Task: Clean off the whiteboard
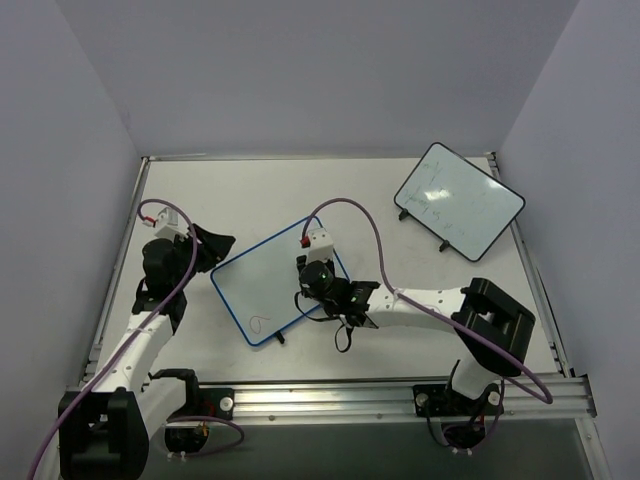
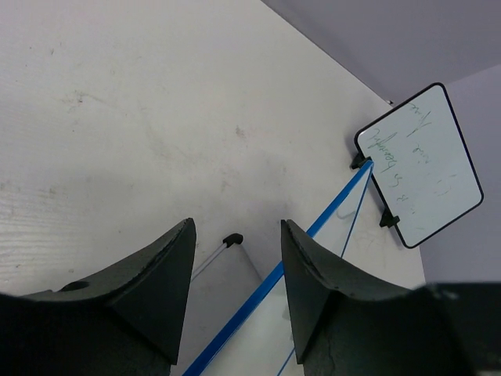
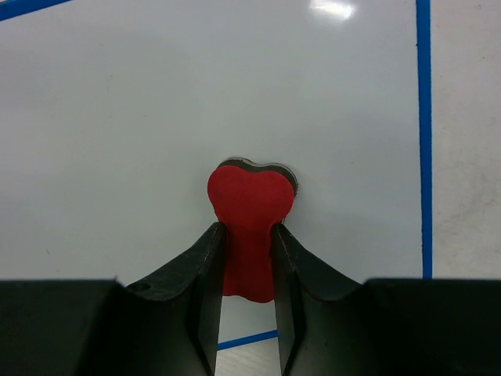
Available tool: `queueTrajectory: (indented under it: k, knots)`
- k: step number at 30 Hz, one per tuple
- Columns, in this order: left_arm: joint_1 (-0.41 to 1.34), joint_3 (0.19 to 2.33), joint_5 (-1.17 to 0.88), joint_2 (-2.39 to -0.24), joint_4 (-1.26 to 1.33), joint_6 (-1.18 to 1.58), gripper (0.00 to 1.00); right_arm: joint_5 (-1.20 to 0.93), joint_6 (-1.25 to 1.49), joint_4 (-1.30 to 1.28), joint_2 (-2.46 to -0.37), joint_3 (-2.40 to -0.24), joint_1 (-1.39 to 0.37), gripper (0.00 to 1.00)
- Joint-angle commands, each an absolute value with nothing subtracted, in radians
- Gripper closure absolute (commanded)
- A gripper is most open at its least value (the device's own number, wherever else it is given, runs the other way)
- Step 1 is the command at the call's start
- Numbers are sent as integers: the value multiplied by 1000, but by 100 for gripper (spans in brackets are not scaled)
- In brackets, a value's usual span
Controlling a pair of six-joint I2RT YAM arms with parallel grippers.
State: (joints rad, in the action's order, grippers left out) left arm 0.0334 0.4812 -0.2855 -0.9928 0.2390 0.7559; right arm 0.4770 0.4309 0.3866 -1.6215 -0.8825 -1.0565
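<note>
Whiteboard [image 1: 275,285] looks mostly wiped — one small scribble [image 1: 259,324] remains near its front corner; right gripper [image 3: 247,229] pinches the red eraser [image 3: 250,196], left gripper [image 2: 236,227] gapes empty.

black-rimmed whiteboard [image 1: 459,200] | far right, faint marks; white table [image 1: 250,190]
</note>
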Motion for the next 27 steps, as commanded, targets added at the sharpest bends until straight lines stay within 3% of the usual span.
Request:
queueTrajectory:
  k: [1,8,16,27]
  knots:
    - [17,471,-295,-968,357,749,43,503,462,414,-1617,-873,-1088,100]
    - [-35,465,-316,-1032,452,735,45,518,466,414,-1652,-888,-1149,100]
    - [-54,477,-598,-1302,833,842,46,532,453,433,-1700,-923,-1209,100]
    - [-55,442,-673,-1321,989,874,46,537,454,437,-1732,-948,-1233,100]
